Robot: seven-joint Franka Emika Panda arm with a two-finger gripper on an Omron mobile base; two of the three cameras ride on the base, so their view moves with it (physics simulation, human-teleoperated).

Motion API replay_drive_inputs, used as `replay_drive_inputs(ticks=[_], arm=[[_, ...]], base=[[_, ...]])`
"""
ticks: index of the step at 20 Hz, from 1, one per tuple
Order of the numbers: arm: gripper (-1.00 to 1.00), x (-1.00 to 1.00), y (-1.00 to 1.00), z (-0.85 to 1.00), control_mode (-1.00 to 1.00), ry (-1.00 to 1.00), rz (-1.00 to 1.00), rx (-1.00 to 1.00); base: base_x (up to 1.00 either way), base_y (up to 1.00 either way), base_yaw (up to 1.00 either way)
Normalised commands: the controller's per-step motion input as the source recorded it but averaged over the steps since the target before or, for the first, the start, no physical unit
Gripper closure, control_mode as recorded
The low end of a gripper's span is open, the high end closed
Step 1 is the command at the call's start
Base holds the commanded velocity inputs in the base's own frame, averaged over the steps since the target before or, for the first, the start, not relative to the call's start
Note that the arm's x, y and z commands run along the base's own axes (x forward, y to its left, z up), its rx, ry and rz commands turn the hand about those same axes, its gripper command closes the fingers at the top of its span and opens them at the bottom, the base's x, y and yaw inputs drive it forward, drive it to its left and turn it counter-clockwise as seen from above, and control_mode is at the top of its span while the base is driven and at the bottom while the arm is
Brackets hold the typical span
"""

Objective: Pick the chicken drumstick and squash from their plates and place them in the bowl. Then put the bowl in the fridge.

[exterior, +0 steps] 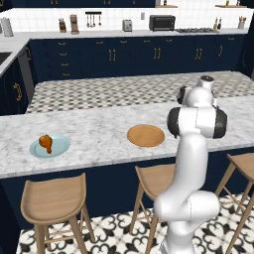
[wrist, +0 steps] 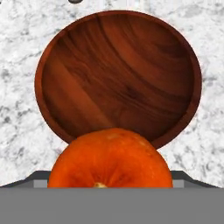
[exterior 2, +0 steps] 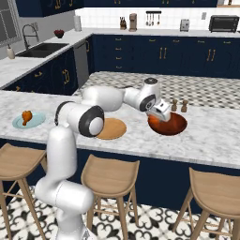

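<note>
Squash (wrist: 110, 158): round and orange-red. In the hand view it sits right at the claw, close to the camera, in front of the bowl.
Claw (exterior 2: 162, 114): it hangs over the near edge of the bowl. Its grey finger tips show in the hand view, one on each side of the squash. The squash sits between them, so the claw looks clamped on the squash.
Bowl (exterior 2: 174, 125): deep, shiny, dark red-brown wood. It stands on the white marble counter (exterior 2: 206, 136). Nothing lies inside it.
Chicken drumstick (exterior: 45, 143): small and orange-brown. It lies on the pale blue-green plate (exterior: 60, 145), far to the left on the counter.
Tan plate (exterior: 146, 135): flat, round, wood-coloured, bare on top. It sits near the middle of the counter, just left of the arm (exterior: 190, 163).
Two little brown shakers (exterior 2: 179, 105): they stand side by side just behind the bowl.
Stools (exterior: 54, 198): wooden ones stand in a row in front of the counter.
</note>
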Motion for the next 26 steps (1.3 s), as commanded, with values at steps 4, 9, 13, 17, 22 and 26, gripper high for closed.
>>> replay_drive_inputs(ticks=[4, 9, 13, 17, 22, 26], arm=[[1.00, 0.44, -0.27, -0.39, -1.00, 0.00, 0.00, 0.00], [1.00, 0.36, -0.10, -0.39, -1.00, 0.00, 0.00, 0.00], [1.00, 0.10, -0.02, -0.39, -1.00, 0.00, 0.00, 0.00], [-1.00, 0.00, 0.00, -0.40, -1.00, 0.00, 0.00, 0.00], [-1.00, -0.04, 0.00, -0.02, -1.00, -0.03, 0.00, 0.00], [-1.00, -0.33, 0.03, 0.39, -1.00, -0.25, 0.00, -0.04]], base=[[0.00, 0.00, 0.00], [0.00, 0.00, 0.00], [0.00, 0.00, 0.00], [0.00, 0.00, 0.00], [0.00, 0.00, 0.00], [0.00, 0.00, 0.00]])
